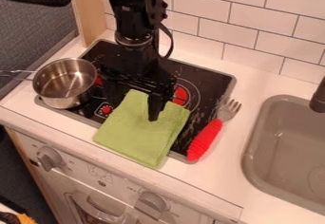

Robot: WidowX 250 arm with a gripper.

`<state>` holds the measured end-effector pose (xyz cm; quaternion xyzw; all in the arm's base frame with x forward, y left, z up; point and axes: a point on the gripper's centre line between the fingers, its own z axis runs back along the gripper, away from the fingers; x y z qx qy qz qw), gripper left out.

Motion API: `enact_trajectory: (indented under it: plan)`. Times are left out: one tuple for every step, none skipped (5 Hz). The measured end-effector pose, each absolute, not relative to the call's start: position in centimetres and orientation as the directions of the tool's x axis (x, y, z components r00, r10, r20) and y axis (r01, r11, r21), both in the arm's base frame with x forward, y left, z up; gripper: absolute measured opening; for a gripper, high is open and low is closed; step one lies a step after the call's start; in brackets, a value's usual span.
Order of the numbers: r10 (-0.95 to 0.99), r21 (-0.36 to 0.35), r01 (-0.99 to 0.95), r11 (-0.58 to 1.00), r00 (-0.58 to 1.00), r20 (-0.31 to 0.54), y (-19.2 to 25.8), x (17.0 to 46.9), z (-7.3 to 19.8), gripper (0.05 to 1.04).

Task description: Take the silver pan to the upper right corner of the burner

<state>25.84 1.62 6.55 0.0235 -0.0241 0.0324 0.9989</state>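
From my end, I see the silver pan (65,83) at the left of the frame, over the stove's (206,78) left edge, its handle pointing left. My gripper (134,108) hangs near the middle, to the pan's right and apart from it, fingers spread above the green cloth (141,135). The red-handled fork (206,140) lies right of the cloth.

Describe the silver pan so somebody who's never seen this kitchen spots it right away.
Find the black stovetop on the white counter. The pan sits over its left edge in the picture, handle pointing left. It's round, deep and shiny, unlike the flat green cloth to its right and the red-handled fork beyond.
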Motion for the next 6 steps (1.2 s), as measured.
enact_trajectory:
  plan:
    - [0.061, 0.045, -0.062, 0.997, 0.998, 0.025, 1.6, 25.6, 5.9, 0.999]
    - [0.126, 0.048, -0.128, 0.991, 0.991, 0.041, 4.9, 26.0, 6.3, 0.999]
    - [0.166, 0.045, -0.168, 0.985, 0.985, 0.049, 7.4, 26.6, 6.5, 0.999]
    - [0.213, 0.039, -0.215, 0.976, 0.976, 0.056, 9.6, 27.1, 6.2, 0.999]
    - [0.244, 0.026, -0.245, 0.969, 0.969, 0.029, 11.1, 27.5, 4.2, 0.999]
    - [0.254, 0.027, -0.254, 0.967, 0.967, -0.008, 11.9, 28.7, 2.1, 0.999]
